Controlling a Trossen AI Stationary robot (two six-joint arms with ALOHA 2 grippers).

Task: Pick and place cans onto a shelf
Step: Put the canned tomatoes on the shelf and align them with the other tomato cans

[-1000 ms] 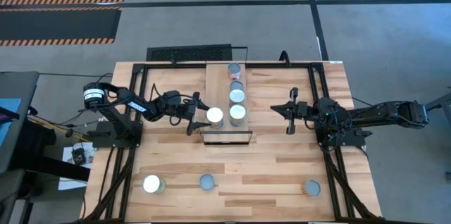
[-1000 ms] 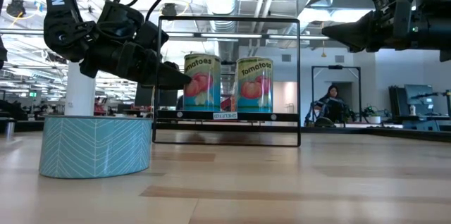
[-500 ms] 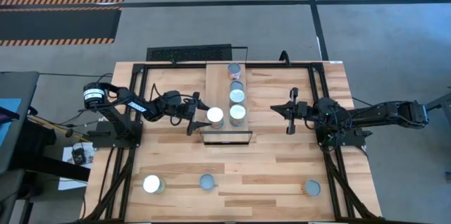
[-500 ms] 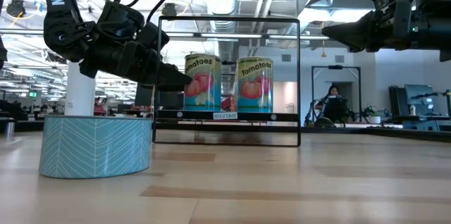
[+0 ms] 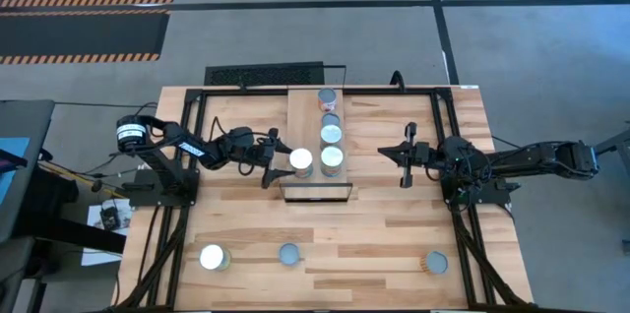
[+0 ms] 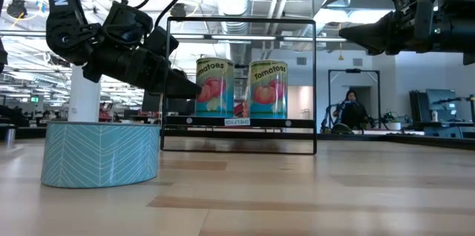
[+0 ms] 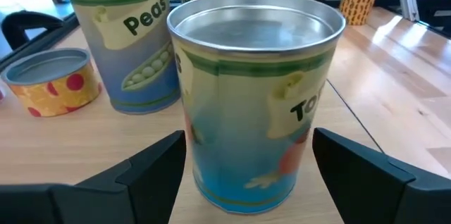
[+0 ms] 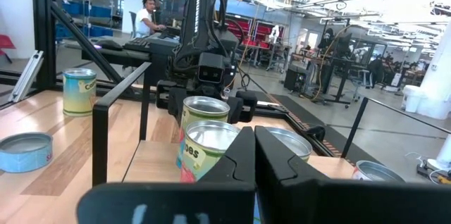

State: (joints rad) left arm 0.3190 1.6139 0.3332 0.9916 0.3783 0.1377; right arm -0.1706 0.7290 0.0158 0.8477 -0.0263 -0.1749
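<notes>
Standing on the shelf (image 5: 295, 116), the tomato can (image 7: 254, 104) is flanked by the spread, released fingers of the left hand (image 7: 246, 171); a skewed withdrawal could drag it off the edge. The right hand (image 5: 404, 163) is held clenched, well apart.

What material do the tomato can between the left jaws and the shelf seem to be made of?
Tomato can: apparently metal, with a shiny silvery top and rim, wrapped in what looks like a glossy printed paper label. Shelf: a pale, smooth wooden board with visible grain, in a thin black frame, probably painted metal.
</notes>
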